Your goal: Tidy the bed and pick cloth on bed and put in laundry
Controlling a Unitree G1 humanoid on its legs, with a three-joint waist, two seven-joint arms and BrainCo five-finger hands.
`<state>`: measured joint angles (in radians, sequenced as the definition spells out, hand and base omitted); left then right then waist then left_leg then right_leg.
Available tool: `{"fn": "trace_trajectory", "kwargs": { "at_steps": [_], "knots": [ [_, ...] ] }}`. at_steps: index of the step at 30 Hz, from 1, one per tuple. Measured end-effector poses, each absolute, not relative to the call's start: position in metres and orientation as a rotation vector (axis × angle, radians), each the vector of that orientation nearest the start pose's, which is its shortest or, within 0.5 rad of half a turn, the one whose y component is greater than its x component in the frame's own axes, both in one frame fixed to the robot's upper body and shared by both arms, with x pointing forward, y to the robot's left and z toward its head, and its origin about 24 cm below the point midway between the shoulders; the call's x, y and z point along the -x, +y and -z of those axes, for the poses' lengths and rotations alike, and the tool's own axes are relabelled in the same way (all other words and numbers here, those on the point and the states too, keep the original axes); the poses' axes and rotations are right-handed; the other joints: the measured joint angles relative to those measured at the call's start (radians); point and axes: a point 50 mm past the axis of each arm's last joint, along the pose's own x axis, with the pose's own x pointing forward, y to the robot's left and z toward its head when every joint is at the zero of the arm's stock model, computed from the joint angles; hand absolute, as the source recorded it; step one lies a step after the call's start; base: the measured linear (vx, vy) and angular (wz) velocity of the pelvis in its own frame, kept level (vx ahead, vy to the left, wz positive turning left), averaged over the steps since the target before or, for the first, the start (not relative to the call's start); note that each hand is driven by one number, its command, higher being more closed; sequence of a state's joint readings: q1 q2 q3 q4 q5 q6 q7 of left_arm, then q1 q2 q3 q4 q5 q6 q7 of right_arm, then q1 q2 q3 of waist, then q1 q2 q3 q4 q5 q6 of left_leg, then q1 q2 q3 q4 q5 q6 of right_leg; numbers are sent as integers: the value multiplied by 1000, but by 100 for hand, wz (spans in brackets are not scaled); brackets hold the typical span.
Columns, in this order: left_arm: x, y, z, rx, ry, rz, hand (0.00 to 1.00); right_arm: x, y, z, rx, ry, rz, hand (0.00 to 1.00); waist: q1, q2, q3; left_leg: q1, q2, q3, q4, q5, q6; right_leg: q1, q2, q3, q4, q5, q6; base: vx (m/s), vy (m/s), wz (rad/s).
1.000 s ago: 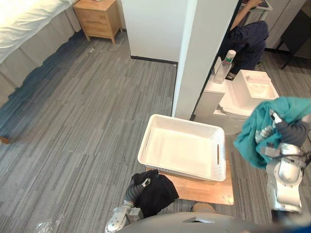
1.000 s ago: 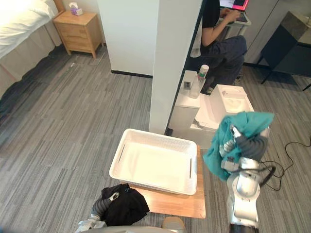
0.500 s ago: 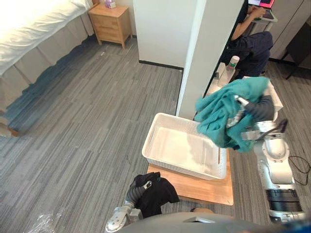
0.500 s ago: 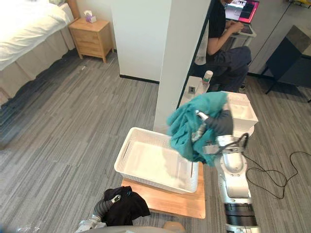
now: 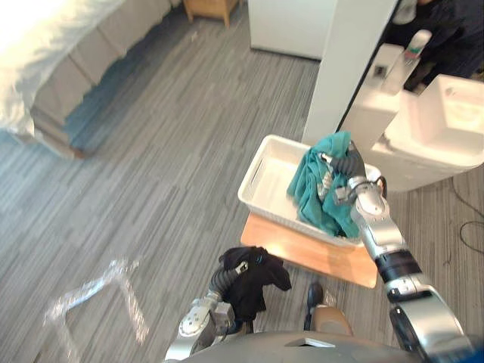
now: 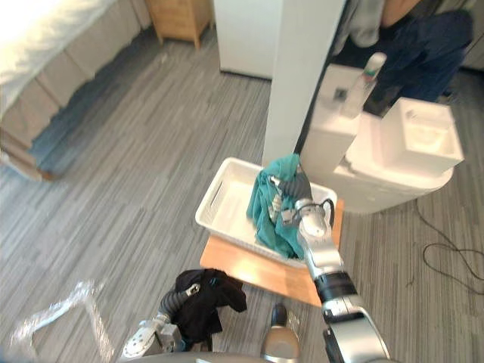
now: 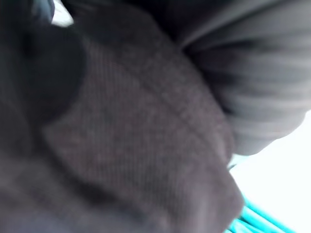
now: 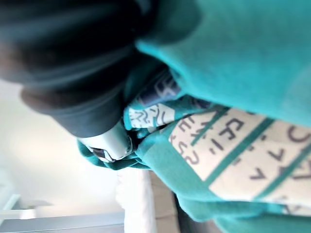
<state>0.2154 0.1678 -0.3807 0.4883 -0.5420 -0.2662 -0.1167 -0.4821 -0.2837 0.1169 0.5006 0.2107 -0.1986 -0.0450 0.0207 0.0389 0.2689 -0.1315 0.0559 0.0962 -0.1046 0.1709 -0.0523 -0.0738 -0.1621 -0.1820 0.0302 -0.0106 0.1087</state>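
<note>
Where grey floor [image 5: 159, 144] meets white pillar, teal cloth [image 5: 318, 193] over basket [image 5: 259, 172] on board [image 5: 302, 254].

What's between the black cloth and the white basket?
Only the bare near strip of the wooden board that carries the basket, in the left eye view.

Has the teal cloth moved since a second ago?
Yes: the teal cloth, in the right hand, went from right of the white basket to over it.
</note>
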Motion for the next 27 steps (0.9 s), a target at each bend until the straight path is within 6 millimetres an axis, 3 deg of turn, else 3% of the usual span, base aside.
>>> {"fn": "trace_trajectory", "kwargs": {
  "at_steps": [4,8,13,20,23,27],
  "knots": [
    [-158,132,83,371,466,142,100,-350,-173,-97,127,-180,-61,0,-1,14,43,-23,-14,4,0,16,7,-24,-15,5,0,10,5,1,49,1],
    [-167,133,76,380,423,137,100,-353,-178,-84,129,-108,-50,0,-2,31,72,-23,-21,6,0,18,8,-22,-20,7,-8,14,8,0,0,0],
    [-171,134,75,378,412,127,100,-352,-182,-70,167,-48,-26,0,-4,33,75,-13,-21,6,0,17,6,-8,-19,4,-18,14,9,3,-1,-1],
    [-177,140,67,382,370,97,100,-348,-185,-71,220,-77,10,0,-4,32,75,35,-16,13,0,-1,-5,43,-16,3,-31,1,6,4,-1,0],
    [-175,146,68,380,369,68,100,-334,-186,-65,278,-93,12,0,-4,20,68,60,-17,19,0,-12,-5,66,-17,8,-33,-6,15,46,-11,-5],
    [-178,158,58,337,319,12,100,-308,-191,-46,388,-64,34,0,-8,-18,34,87,-14,29,0,-28,-14,91,-16,11,-39,-9,12,80,-20,-6]
  ]
}}
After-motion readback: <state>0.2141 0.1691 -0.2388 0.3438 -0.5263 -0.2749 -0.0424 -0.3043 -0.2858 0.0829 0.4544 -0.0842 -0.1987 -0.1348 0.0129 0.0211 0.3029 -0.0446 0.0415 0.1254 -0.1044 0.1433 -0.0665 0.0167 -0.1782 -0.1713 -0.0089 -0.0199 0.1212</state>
